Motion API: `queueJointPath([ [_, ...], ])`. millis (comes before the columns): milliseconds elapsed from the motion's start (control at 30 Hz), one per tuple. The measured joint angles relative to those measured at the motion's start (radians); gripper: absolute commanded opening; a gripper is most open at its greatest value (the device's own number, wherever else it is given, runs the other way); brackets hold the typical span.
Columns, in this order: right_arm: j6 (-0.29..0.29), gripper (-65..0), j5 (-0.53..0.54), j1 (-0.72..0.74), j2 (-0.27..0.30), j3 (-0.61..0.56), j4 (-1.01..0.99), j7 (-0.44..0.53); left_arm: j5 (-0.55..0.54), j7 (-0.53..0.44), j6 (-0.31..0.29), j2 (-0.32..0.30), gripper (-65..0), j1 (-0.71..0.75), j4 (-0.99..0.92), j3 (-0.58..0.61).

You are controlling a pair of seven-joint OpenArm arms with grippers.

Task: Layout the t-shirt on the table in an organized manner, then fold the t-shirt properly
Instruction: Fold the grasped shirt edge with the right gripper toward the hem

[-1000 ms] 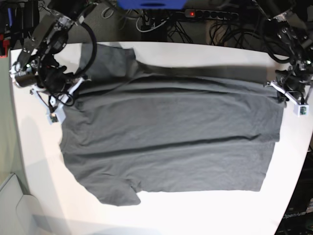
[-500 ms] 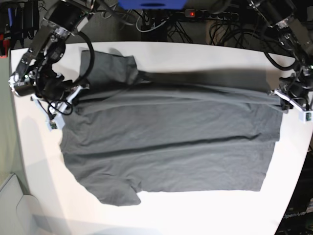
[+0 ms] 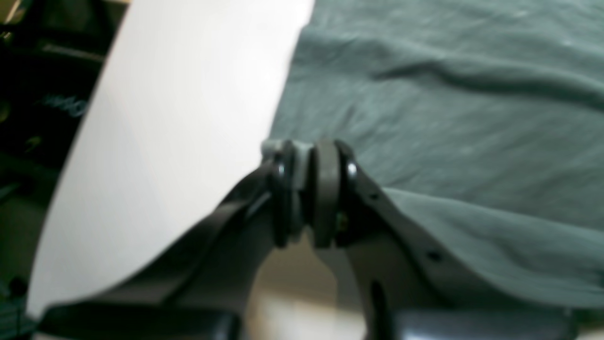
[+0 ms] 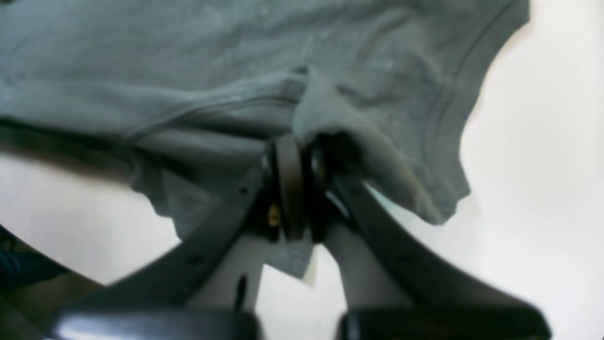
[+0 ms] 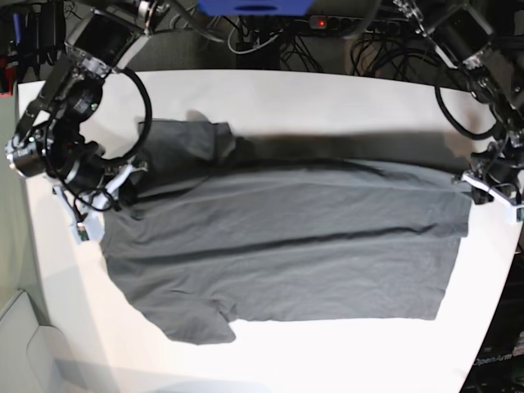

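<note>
The dark grey t-shirt [image 5: 286, 254] lies spread across the white table [image 5: 327, 98], neck side to the left and hem to the right. Its far edge is raised off the table between the two grippers. My right gripper [image 5: 129, 176] is shut on a bunched fold near the shoulder and far sleeve; in the right wrist view the pads [image 4: 289, 160] pinch the t-shirt [image 4: 188, 71]. My left gripper [image 5: 473, 182] is shut on the far hem corner; in the left wrist view the pads [image 3: 325, 174] clamp the edge of the t-shirt [image 3: 448, 118] beside bare table [image 3: 179, 118].
Behind the table run a black power strip with a red light [image 5: 321, 22] and tangled cables [image 5: 385, 49]. A pale grey object [image 5: 24, 348] sits off the near left corner. The table's right edge [image 5: 514, 270] lies close to my left gripper.
Both grippers have moved toward the table's near side, drawing the shirt's raised far edge and far sleeve with them. More bare table shows behind the shirt.
</note>
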Motion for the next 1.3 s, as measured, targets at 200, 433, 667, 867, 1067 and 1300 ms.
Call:
queueJointPath([
  [200, 0.0, -64.8, 0.003, 0.088, 0.01, -0.006, -0.105, 0.008, 0.004, -0.006, 0.001, 0.0, -57.0, -0.031, -0.073, -0.002],
  [433, 0.0, -64.7, -0.007, 0.105, 0.056, -0.003, -0.247, 0.0, 0.004, -0.011, 0.001, -0.001, -57.0, -0.071, -0.137, -0.004],
  [667, 0.0, -64.7, 0.0, 0.142, 0.09, -0.007, -0.349, 0.003, 0.009, -0.016, 0.004, -0.043, -57.0, -0.124, -0.196, -0.009],
  [867, 0.0, -64.6, -0.002, 0.192, 0.097, -0.007, -0.372, 0.003, 0.0, -0.019, 0.0, -0.037, -56.6, -0.152, -0.218, -0.003],
  [1067, 0.0, -64.6, 0.0, 0.213, 0.103, -0.081, -0.372, 0.004, 0.003, -0.018, 0.001, -0.04, -56.6, -0.162, -0.27, -0.003],
  [1300, 0.0, -62.5, -0.003, 0.191, 0.113, -0.092, -0.373, 0.014, 0.003, -0.019, 0.002, -0.056, -53.2, -0.163, -0.289, -0.004],
])
